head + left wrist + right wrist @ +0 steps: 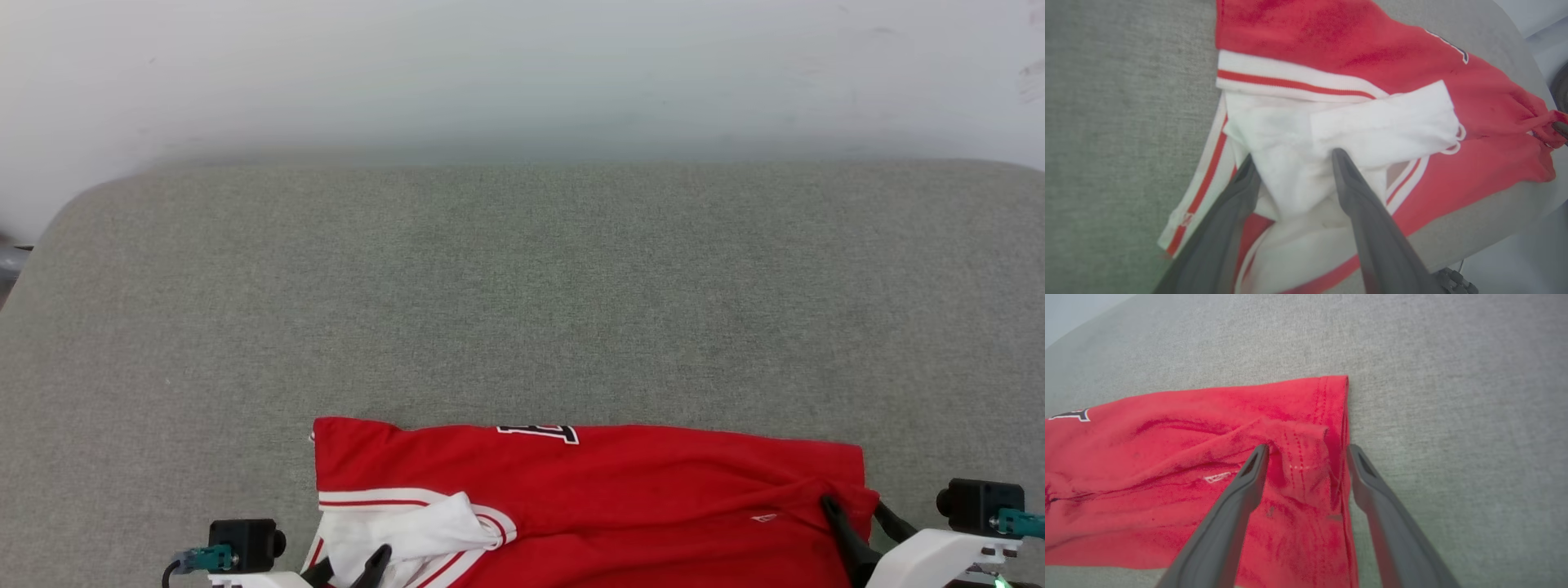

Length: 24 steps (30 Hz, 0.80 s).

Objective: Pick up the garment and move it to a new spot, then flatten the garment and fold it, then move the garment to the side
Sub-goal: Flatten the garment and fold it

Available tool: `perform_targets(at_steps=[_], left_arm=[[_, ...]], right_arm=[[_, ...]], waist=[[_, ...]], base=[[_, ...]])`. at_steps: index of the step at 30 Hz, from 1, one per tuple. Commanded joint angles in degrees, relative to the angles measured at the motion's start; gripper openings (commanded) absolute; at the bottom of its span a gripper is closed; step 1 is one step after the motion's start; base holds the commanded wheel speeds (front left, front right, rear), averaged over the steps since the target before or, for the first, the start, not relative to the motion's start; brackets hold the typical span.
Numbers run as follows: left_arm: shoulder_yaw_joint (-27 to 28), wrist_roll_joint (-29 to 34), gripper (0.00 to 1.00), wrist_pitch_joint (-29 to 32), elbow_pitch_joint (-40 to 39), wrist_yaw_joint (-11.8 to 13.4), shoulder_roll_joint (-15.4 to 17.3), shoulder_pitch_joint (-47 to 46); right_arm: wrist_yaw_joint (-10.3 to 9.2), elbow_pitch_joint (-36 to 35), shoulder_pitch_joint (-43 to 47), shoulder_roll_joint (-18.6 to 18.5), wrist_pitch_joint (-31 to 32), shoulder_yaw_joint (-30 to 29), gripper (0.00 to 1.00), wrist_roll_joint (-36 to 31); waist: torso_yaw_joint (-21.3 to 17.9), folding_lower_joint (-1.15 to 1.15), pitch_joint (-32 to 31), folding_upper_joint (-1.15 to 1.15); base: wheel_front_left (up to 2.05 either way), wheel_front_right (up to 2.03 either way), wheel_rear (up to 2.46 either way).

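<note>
Currently, the garment (588, 490) is laid along the near edge of the grey surface (522, 286), red side up. A scrap of black, white-edged lettering (539, 431) is seen at its far edge. A white sleeve (1372, 118) with red-and-white trim is bunched on the garment's left part. The left gripper (1293, 157) is seen with its fingers apart, and a bulge of white sleeve cloth is framed between them. The right gripper (1307, 449) is spread wide over the garment's right corner. A stitched red hem fold (1302, 437) is raised between its fingers there. One finger is set over red cloth, the other just beside the hem, over the bare grey surface.
</note>
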Motion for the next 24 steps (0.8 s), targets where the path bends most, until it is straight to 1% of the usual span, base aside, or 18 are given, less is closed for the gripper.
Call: perform_targets(at_steps=[1, 3, 6, 8, 13, 17, 20, 24], left_arm=[[0.2, 1.7, 1.0, -2.2, 0.6, 0.3, -0.3, -1.2], [0.3, 3.8, 1.0, -5.2, 0.8, 0.2, -0.2, -1.8], [1.0, 6.6, 1.0, -9.9, 0.5, 1.0, -0.1, -2.1], [2.0, 8.4, 1.0, -12.3, -0.2, 1.9, 0.0, -2.6], [5.2, 13.6, 1.0, -14.6, -2.6, 4.4, -0.8, -3.1], [11.9, 20.4, 1.0, -14.9, -7.3, 5.9, -3.0, -2.7], [16.9, 26.7, 1.0, -14.8, -11.0, 6.3, -5.5, -0.7], [21.3, 33.1, 1.0, -14.8, -14.2, 6.2, -8.8, 0.6]], right_arm=[[-0.03, -1.3, 1.0, 0.6, -1.6, -0.5, 1.0, -0.3], [-0.03, -2.8, 1.4, 0.9, -2.3, -0.5, 1.0, -0.3], [-0.04, -4.5, 1.1, -0.1, -0.2, 0.0, 1.0, -0.5], [-0.03, -5.6, 0.3, -0.8, 1.4, -0.2, 1.0, -0.3], [-0.03, -7.7, -0.8, -3.0, 7.0, -2.1, 1.0, 0.1], [-0.03, -8.7, -1.6, -4.9, 12.9, -3.4, 1.0, 0.1], [-0.03, -10.1, -2.7, -5.5, 17.2, -4.0, 1.0, -0.2], [-0.03, -10.8, -3.7, -5.6, 21.0, -4.1, 1.0, -0.4]], waist=[[-0.1, 0.01, -0.6, 0.0], [-0.6, 0.01, -1.2, 0.0], [-1.6, 0.01, -1.9, 0.0], [-2.1, 0.01, -2.4, 0.0], [-2.1, 0.01, -3.0, 0.0], [-1.6, 0.01, -2.7, 0.0], [-0.9, 0.01, -2.0, 0.0], [0.2, 0.01, -0.4, 0.0]], base=[[0.0, 0.0, 0.0], [0.0, 0.0, 0.0], [0.0, 0.0, 0.0], [0.0, 0.0, 0.0], [0.0, 0.0, 0.0], [0.0, 0.0, 0.0], [0.0, 0.0, 0.0], [0.0, 0.0, 0.0]])
